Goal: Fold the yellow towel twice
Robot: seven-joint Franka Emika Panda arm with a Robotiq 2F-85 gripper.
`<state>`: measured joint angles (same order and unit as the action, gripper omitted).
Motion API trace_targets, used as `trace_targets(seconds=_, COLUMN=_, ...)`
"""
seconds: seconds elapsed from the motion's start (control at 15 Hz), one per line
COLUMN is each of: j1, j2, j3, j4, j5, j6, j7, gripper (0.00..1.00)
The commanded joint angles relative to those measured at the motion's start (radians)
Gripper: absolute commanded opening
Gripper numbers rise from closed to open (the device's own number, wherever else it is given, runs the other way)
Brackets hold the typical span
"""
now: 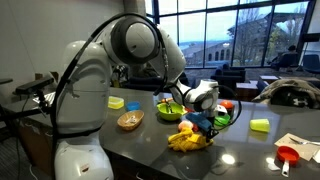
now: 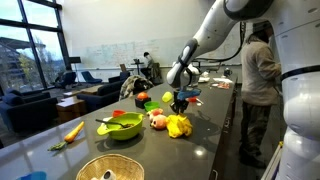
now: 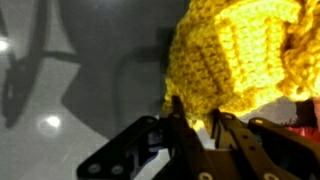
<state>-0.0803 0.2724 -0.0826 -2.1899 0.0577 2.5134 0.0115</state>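
Note:
The yellow towel (image 1: 188,138) lies bunched on the dark counter, seen in both exterior views (image 2: 178,127). In the wrist view it fills the upper right as a ribbed knitted mass (image 3: 235,50). My gripper (image 1: 203,122) hangs right above the towel's top edge (image 2: 180,108), pointing down. In the wrist view the gripper (image 3: 200,118) has its two black fingers close together, with the towel's lower edge between the tips but not yet gripped. The rest of the cloth rests loose on the counter.
A green bowl (image 1: 170,108) and a wicker bowl (image 1: 130,120) stand behind the towel, with a yellow container (image 1: 116,102) further back. A yellow-green cup (image 1: 260,125) and a red object (image 1: 288,154) lie to one side. A person (image 2: 260,70) stands beside the counter.

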Motion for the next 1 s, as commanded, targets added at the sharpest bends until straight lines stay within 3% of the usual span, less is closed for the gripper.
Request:
trace_targets(seconds=0.0, j1=-0.002, j2=0.003, j3=0.004, j4=0.023, j5=-0.004, j6=-0.021, j7=0.001, gripper=0.00)
trace_targets(seconds=0.93, j1=0.025, j2=-0.135, j3=0.007, j4=-0.008, j5=-0.025, j6=-0.111, j7=0.046, gripper=0.02)
